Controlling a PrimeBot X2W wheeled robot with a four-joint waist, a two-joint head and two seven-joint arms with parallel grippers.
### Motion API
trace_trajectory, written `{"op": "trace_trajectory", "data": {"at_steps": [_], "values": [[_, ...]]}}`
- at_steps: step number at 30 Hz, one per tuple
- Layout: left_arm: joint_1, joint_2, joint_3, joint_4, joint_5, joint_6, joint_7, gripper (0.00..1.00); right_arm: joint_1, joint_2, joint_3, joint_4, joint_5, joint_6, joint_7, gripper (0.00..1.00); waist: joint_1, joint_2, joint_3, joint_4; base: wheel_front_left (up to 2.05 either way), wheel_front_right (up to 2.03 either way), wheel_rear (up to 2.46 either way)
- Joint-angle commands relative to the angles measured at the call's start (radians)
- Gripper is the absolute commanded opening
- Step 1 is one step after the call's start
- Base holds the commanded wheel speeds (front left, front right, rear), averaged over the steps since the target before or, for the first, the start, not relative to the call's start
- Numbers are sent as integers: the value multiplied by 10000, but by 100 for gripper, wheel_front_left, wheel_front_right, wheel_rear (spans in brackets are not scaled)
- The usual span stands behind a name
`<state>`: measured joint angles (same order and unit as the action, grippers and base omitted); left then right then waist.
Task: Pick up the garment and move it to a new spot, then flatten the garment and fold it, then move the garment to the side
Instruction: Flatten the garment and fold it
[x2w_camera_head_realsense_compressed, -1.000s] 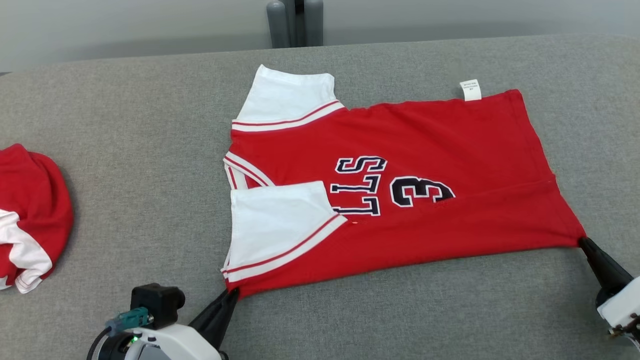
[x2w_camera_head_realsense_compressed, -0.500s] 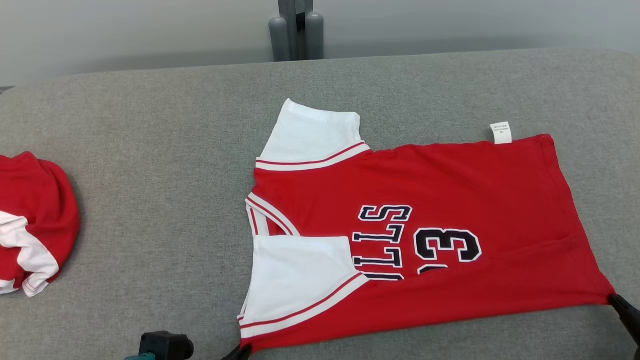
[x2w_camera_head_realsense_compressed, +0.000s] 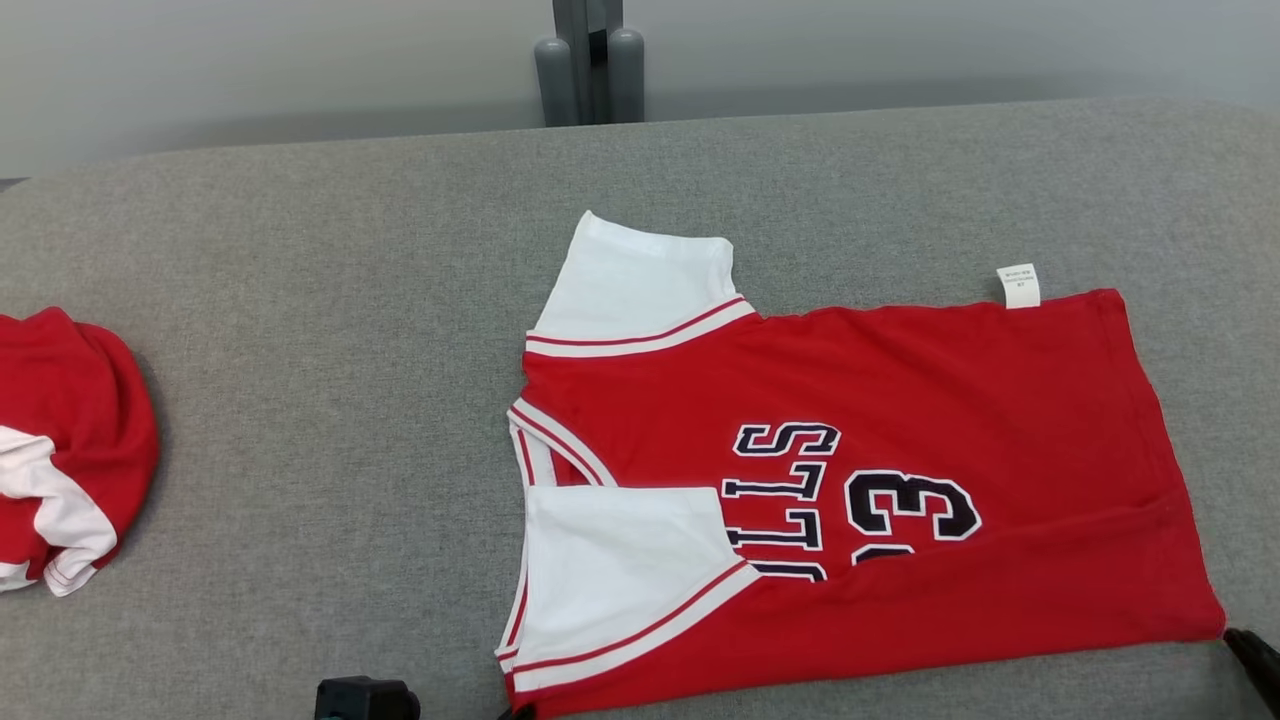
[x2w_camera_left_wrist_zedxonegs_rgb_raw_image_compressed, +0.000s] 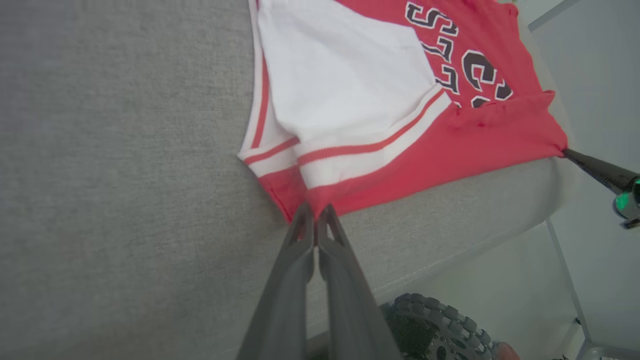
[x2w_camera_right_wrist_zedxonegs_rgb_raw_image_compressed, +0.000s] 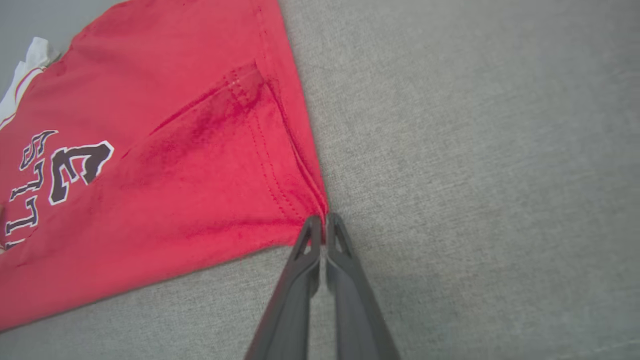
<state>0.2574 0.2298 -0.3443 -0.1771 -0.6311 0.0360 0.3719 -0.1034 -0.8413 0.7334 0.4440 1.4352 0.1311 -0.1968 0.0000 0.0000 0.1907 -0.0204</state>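
From the head, you see the red jersey (x2w_camera_head_realsense_compressed: 850, 470) spread sideways on the grey table (x2w_camera_head_realsense_compressed: 300, 350). Its near long edge is doubled over toward the lettering, and it lies well apart from a bundled red garment (x2w_camera_head_realsense_compressed: 60, 450) at the left. Your left wrist shows the left gripper (x2w_camera_left_wrist_zedxonegs_rgb_raw_image_compressed: 315, 215) pinched shut on that fold's sleeve-end corner. Your right wrist shows the right gripper (x2w_camera_right_wrist_zedxonegs_rgb_raw_image_compressed: 324, 222) pinched on the hem-end corner. Gripping both ends likely keeps the fold line taut and straight.

red shirt (x2w_camera_head_realsense_compressed: 960, 380), white sleeves (x2w_camera_head_realsense_compressed: 630, 270) trimmed in red stripes, dark letters (x2w_camera_head_realsense_compressed: 785, 438) edged white; grey tabletop (x2w_camera_head_realsense_compressed: 300, 350); second bundle (x2w_camera_head_realsense_compressed: 70, 420), red and white.
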Motion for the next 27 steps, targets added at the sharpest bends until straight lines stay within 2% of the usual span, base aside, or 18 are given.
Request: {"op": "trace_trajectory", "data": {"at_steps": [1,2,3,4,5,6,7,8,10,12,20,24,27], "values": [[-154,-34,9,76,-32,-27,-49,0,-67,22,-46,219,64,-6,77,24,0,0,-16,9,0,0,0],[-196,-57,-14,115,-19,-60,-141,23,-133,81,-58,336,36,-5,134,59,0,0,-33,15,0,0,0],[-231,-82,-11,146,25,-59,-207,36,-225,146,-97,407,-36,-3,135,91,0,0,-48,18,0,0,0],[-235,-92,-20,190,55,-57,-259,43,-307,217,-144,452,-82,-3,68,100,0,0,-65,19,0,0,0],[-247,-103,-9,204,93,-52,-371,49,-345,269,-191,504,-152,-3,-22,100,0,0,-84,20,0,0,0],[-269,-137,42,199,135,1,-477,67,-381,271,-258,561,-287,-3,-122,100,0,0,-103,19,0,0,0],[-283,-162,91,175,180,57,-601,97,-461,263,-344,615,-457,-3,-257,100,0,0,-123,15,0,0,0],[-299,-208,181,127,218,121,-768,100,-565,299,-457,664,-638,-3,-389,100,0,0,-152,6,0,0,0],[-327,-296,362,13,339,318,-1107,100,-767,475,-724,694,-1113,-3,-569,100,0,0,-222,-24,0,0,0],[-389,-394,640,-202,447,559,-1503,100,-931,916,-1004,634,-1882,-3,-665,100,0,0,-398,-73,0,0,0],[-1088,-437,996,-755,684,1118,-1476,100,-1397,2273,-1880,162,-4329,-3,-698,100,0,0,-784,-323,0,0,0],[-2233,-561,921,-346,666,1035,-1232,100,-1399,2960,-2228,84,-5409,-3,-697,100,0,0,-773,-453,0,0,0],[-2978,-587,899,78,508,868,-1012,100,-1374,3228,-2342,22,-5741,-3,-658,100,0,0,-682,-531,0,0,0]]}}
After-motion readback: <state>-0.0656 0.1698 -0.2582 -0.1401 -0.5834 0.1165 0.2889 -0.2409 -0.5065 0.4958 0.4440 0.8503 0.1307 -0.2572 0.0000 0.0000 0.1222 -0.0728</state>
